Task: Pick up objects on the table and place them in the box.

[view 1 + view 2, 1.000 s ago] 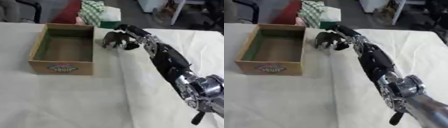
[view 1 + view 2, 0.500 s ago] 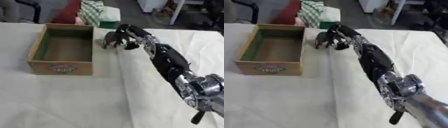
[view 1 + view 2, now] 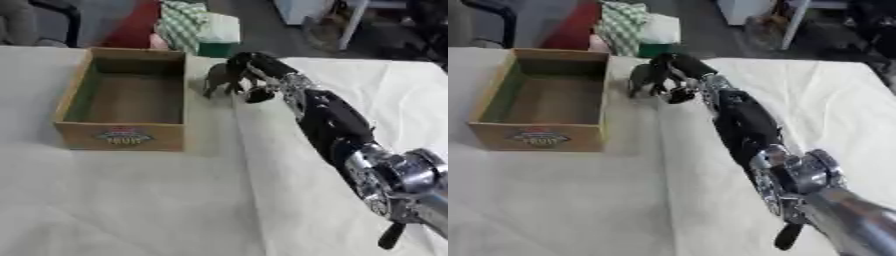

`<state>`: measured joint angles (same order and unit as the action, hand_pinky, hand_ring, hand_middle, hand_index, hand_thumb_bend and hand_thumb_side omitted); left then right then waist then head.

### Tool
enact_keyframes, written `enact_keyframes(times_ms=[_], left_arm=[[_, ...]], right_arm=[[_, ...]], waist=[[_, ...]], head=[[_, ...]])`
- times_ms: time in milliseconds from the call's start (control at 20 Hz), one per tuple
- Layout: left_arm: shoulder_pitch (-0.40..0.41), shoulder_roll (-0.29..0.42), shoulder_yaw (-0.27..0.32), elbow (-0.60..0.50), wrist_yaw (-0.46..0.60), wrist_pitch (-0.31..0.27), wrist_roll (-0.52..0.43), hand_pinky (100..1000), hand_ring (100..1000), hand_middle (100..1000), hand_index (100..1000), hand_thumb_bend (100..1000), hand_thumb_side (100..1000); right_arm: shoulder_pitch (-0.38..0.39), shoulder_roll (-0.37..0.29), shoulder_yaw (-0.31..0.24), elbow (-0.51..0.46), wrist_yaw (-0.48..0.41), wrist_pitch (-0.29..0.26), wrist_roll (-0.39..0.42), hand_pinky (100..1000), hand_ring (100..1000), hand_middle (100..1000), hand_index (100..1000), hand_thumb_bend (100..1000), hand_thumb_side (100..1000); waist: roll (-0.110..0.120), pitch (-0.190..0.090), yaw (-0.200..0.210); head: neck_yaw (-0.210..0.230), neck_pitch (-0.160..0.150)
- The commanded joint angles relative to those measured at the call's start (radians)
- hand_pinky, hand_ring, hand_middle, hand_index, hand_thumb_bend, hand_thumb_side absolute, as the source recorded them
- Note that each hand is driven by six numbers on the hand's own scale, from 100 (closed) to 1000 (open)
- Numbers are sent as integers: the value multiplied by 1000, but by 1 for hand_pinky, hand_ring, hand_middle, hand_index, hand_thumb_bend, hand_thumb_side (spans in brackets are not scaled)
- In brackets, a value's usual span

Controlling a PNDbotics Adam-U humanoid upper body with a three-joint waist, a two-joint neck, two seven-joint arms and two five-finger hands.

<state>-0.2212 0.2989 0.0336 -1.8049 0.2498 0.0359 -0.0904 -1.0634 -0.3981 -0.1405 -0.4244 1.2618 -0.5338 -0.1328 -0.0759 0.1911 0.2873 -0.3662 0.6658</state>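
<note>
A small grey toy animal (image 3: 219, 78) stands on the white tablecloth just right of the wooden box (image 3: 124, 134), near the box's far right corner. My right hand (image 3: 251, 75) reaches across from the lower right and its fingers curl round the toy's back and right side. The toy is not raised off the cloth. The box is open-topped, with a bare inside and a fruit label on its front wall. My left hand shows in neither view.
Beyond the far table edge sit a green checked cloth (image 3: 184, 22) and a pale boxy object (image 3: 219, 30). Chair and table legs stand on the dark floor behind. The white tablecloth (image 3: 157, 200) stretches wide in front of the box.
My right hand has barely moved at the grey toy and the toy has stayed in place near the box's far corner. The box has not moved.
</note>
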Motion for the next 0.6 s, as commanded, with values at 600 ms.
enact_keyframes(times_ms=[600], left_arm=[[-16,9,3,-21,-5,0,-3,684,714,590,569,100,843]], right_arm=[[-20,-21,9,-23,58,39,-90,984,938,886,940,100,262]], waist=[[4,-11,8]], head=[[-13,-16]])
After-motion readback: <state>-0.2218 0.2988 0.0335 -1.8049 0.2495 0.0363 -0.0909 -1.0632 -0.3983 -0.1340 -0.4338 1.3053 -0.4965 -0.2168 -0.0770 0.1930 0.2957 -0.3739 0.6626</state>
